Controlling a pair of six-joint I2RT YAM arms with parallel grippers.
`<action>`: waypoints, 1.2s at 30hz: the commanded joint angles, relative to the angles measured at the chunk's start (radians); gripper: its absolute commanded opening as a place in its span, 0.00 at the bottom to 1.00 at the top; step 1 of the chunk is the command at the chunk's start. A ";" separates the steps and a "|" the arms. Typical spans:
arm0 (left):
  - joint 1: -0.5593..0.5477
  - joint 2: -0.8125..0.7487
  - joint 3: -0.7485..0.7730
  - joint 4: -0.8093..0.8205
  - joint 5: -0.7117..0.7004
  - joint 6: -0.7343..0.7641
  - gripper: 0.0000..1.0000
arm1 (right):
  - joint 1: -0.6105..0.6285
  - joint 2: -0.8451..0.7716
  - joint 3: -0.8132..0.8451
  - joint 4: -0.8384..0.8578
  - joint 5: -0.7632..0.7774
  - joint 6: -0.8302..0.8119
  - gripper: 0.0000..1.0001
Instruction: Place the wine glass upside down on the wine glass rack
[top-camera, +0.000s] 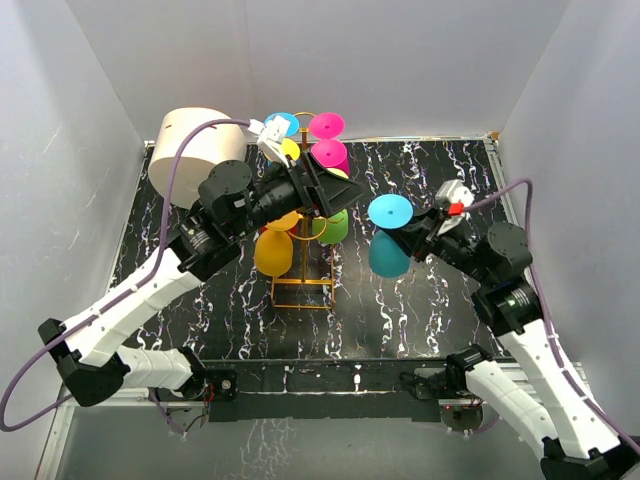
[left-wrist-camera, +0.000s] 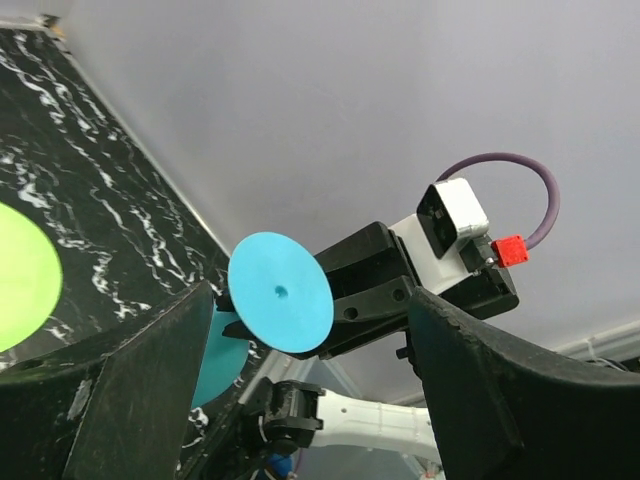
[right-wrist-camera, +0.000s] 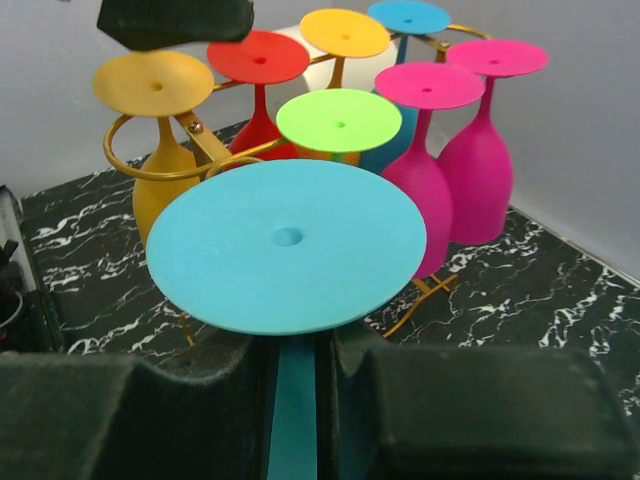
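Two arms: the left gripper (top-camera: 322, 195) hovers above the rack (right-wrist-camera: 203, 143), jaws wide apart and empty. Right of the rack, apart from it, the teal glass (top-camera: 388, 250) is upside down, its stem clamped in the right gripper (top-camera: 428, 228).

Black left gripper (top-camera: 330, 192) is hovering over the golden-orange wire rack (top-camera: 302, 306), coloured plastic glasses (top-camera: 273, 250) crowding its hooks, teal plastic wine glass (top-camera: 388, 255) blocking its right; black marbled tabletop (top-camera: 390, 322) in front is lying bare.

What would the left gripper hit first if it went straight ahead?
Probably the flat round foot of the upside-down turquoise wine glass held by the right gripper; depth is unclear.
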 joint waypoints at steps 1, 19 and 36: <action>-0.003 -0.076 0.000 -0.067 -0.115 0.104 0.77 | -0.005 0.058 -0.003 0.143 -0.119 -0.011 0.00; -0.004 -0.228 0.008 -0.220 -0.442 0.389 0.78 | 0.157 0.242 -0.016 0.356 -0.111 0.040 0.00; -0.004 -0.256 0.033 -0.265 -0.616 0.518 0.79 | 0.170 0.314 -0.010 0.423 -0.098 0.070 0.00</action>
